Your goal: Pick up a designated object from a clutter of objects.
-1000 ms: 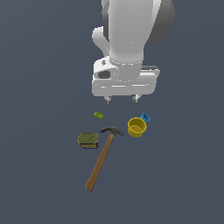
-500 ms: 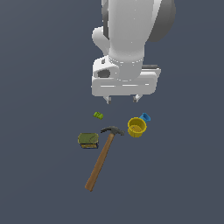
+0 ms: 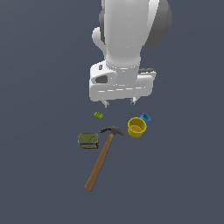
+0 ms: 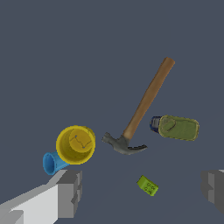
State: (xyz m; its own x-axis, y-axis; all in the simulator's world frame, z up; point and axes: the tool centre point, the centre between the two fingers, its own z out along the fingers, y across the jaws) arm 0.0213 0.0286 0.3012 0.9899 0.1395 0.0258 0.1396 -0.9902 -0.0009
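Jaws [image 4: 141,192] are spread wide and empty, hanging above the clutter. The can [image 3: 88,140] sits just beside the hammer [image 3: 103,156] head, so a sloppy descent could easily clip that hammer or grab the green block [image 3: 98,115] instead.

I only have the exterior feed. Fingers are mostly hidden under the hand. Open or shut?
Observer: Open. The wrist view shows the two fingers wide apart, nothing between them.
Operator: What does the olive can look like up close?
Observer: The can has a flat olive top with rounded corners and a dark blue end facing the hammer handle, close to it.
Operator: Is the yellow cup empty?
Observer: Yes, the wrist view looks straight into the cup; only its bare bottom shows.
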